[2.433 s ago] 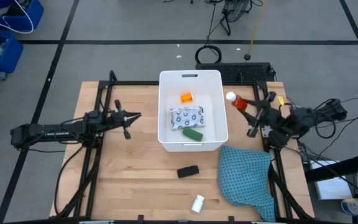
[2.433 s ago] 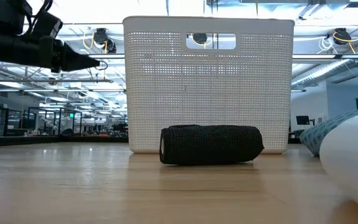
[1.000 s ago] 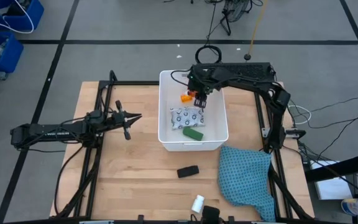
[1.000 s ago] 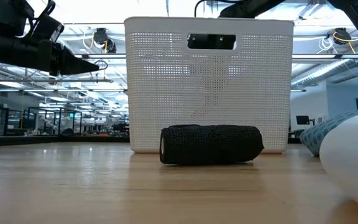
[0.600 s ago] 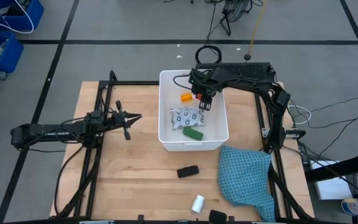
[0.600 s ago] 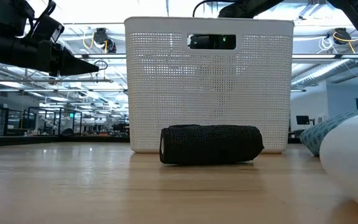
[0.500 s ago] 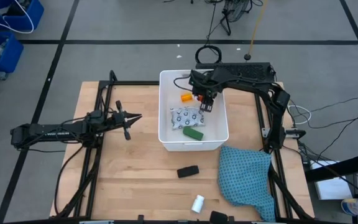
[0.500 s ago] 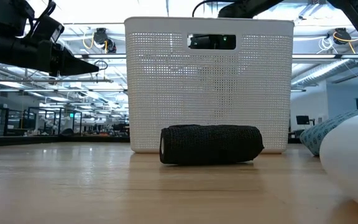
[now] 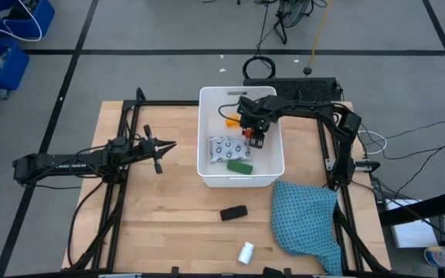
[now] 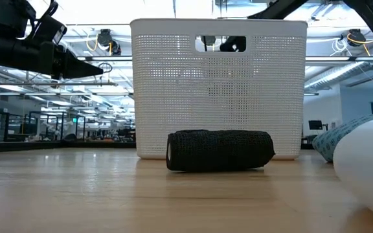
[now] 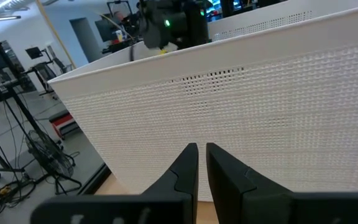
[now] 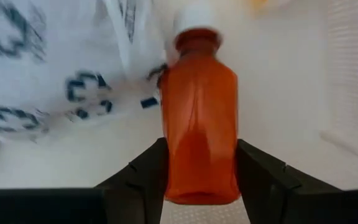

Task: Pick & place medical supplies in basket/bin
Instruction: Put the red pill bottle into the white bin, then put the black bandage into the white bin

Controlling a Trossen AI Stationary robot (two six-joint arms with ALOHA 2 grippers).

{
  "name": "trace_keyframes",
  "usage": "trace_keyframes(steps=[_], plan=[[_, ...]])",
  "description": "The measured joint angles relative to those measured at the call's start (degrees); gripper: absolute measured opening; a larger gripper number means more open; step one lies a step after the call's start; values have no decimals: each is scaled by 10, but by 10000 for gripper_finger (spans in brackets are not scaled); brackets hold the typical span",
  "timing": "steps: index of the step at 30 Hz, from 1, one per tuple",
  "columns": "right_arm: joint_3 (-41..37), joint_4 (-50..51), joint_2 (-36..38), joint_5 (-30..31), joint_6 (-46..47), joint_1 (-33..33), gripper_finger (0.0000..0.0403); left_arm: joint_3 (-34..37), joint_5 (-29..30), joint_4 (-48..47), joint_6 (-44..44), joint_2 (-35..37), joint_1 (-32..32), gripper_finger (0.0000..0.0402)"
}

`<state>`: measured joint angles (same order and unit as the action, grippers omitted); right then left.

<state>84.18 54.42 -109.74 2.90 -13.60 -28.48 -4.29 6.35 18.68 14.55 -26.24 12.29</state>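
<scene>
My right gripper [image 9: 255, 136] is inside the white tub [image 9: 204, 171], shut on the small red bottle [image 12: 201, 140], just above the white dark-dotted packet [image 9: 229, 148]. The orange vial [image 9: 230, 120] and the green oblong [image 9: 239, 165] also lie on the tub's floor. The black oblong [image 9: 234, 212] lies on its side on the table in front of the tub, and the small white bottle [image 9: 246, 252] lies near the near edge. My left gripper [image 9: 161, 150] is shut and hovers left of the tub, facing its wall [image 11: 260, 106]. My right gripper pinches the red bottle's body [image 12: 199, 168] between its two fingers [image 12: 143, 177], one on each side. The fingers come from above, pointing down into the tub. The bottle lies along them with its white cap [image 12: 194, 20] pointing away from the wrist. Whether the cap touches the tub's floor cannot be told.
A teal cloth [image 9: 307, 220] lies crumpled at the table's right near corner. In the low view the black oblong [image 10: 220, 151] sits in front of the tub [image 10: 219, 90], and the white bottle [image 10: 368, 171] fills the right edge. Bare wood lies left of the black oblong.
My right gripper, holding the red bottle, has moved left from the tub's right rim and down into it, and now stands just above the packet. The left arm has kept still.
</scene>
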Motion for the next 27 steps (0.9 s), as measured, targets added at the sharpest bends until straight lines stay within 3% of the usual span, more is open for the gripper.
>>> trace_keyframes(steps=[7,16,21,27], plan=[[-4,0,-1,29,-9,5,165,0,0,7,0,0,0,35],[-4,-3,18,47,-15,11,239,0,0,9,0,0,0,35],[-4,-19,64,70,-18,19,263,0,-2,9,0,0,0,35],[-3,-79,166,89,-25,39,254,0,-2,11,0,0,0,35]])
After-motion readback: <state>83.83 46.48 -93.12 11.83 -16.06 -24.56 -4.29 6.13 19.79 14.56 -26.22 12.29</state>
